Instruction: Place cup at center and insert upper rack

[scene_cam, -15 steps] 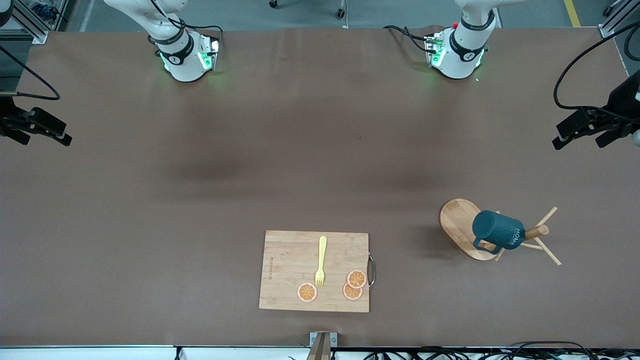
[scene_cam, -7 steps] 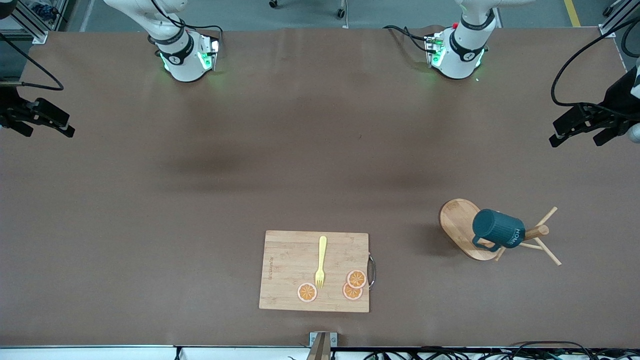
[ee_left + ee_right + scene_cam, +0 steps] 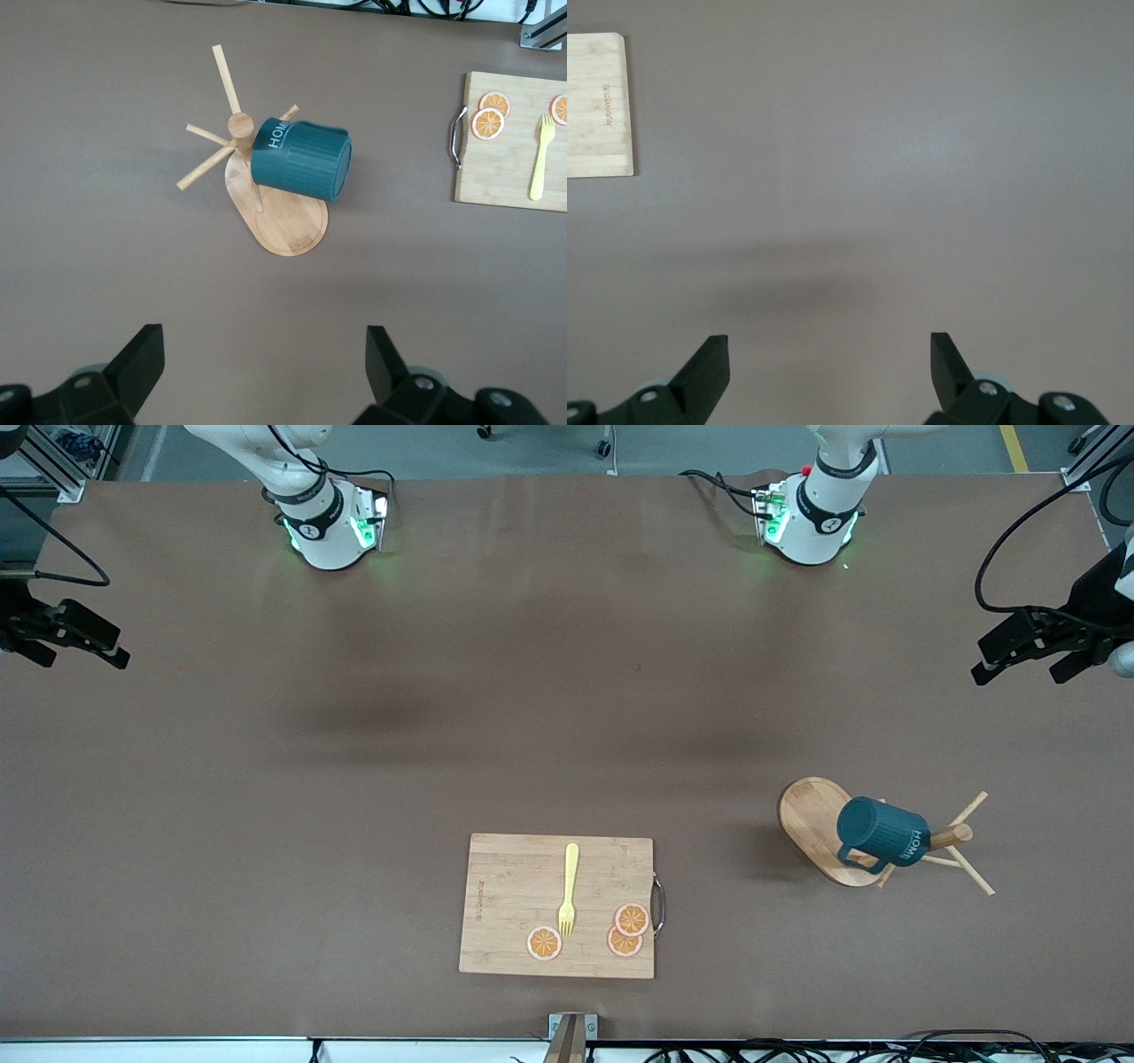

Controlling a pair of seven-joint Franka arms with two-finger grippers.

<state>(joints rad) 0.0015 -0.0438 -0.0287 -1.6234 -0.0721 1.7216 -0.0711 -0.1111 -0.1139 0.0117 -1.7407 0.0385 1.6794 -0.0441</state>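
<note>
The dark teal cup [image 3: 881, 833] with white "HOME" lettering hangs tipped on its side on a peg of the upper rack [image 3: 813, 824]. This light wooden mug tree stands on its oval base toward the left arm's end of the table. Both show in the left wrist view, the cup [image 3: 299, 160] over the rack's base [image 3: 282, 223]. My left gripper [image 3: 1019, 678] is open and empty in the air near the table's edge at that end; its open jaws show in its wrist view [image 3: 264, 354]. My right gripper [image 3: 84, 662] is open and empty at the right arm's end [image 3: 829, 359].
A rectangular wooden cutting board [image 3: 514, 886] lies near the front camera's edge at mid-table, with a yellow fork [image 3: 568, 889] and three orange slices [image 3: 632, 919] on it. It also shows in the left wrist view [image 3: 505, 168] and the right wrist view [image 3: 598, 106].
Both grippers have drifted slightly toward the robots' bases at their ends of the table. The cup, rack and board have not moved.
</note>
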